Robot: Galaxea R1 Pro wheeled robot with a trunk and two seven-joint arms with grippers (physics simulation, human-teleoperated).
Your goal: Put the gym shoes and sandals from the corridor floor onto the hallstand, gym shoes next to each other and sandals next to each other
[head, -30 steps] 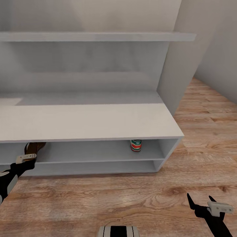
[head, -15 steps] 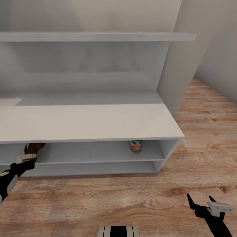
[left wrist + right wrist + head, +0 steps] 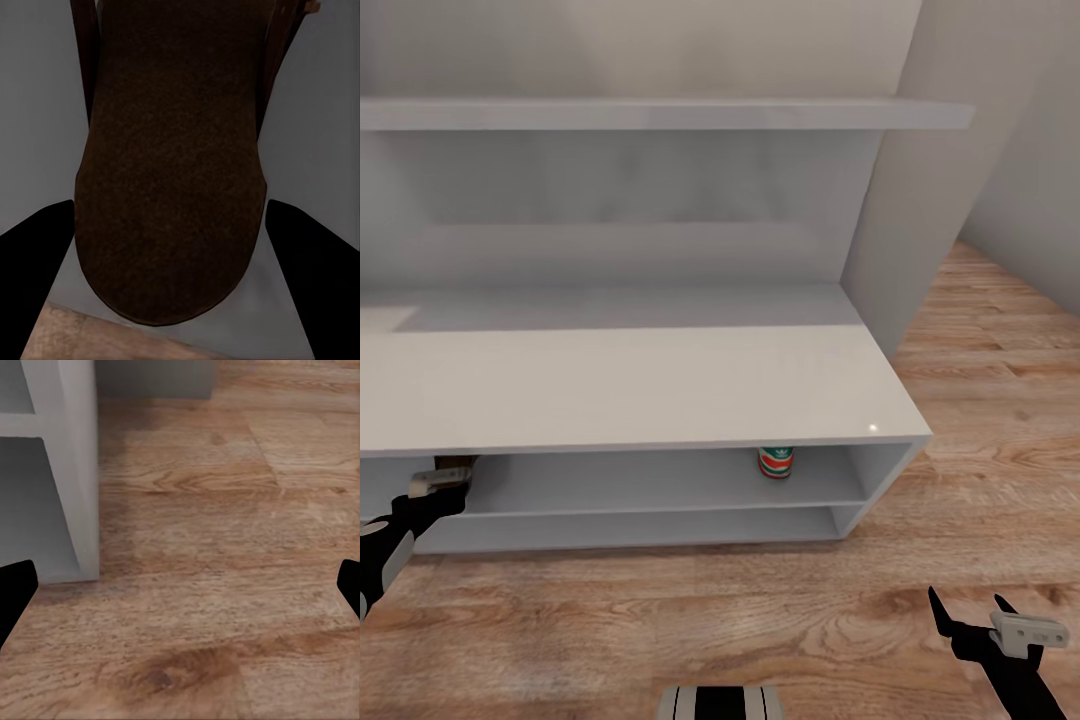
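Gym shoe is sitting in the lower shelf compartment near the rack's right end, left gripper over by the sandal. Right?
Wrong compartment. The head view shows the gym shoe in the upper compartment of the shoe rack, near its right end. The left gripper is indeed at the sandal.

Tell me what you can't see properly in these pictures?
- Sandal: in the head view, mostly hidden under the rack's top; the left wrist view cuts off its far end.
- Gym shoe: head view, only its heel end shows under the top.
- Left gripper: the sandal sits between its jaws, but contact can't be told.
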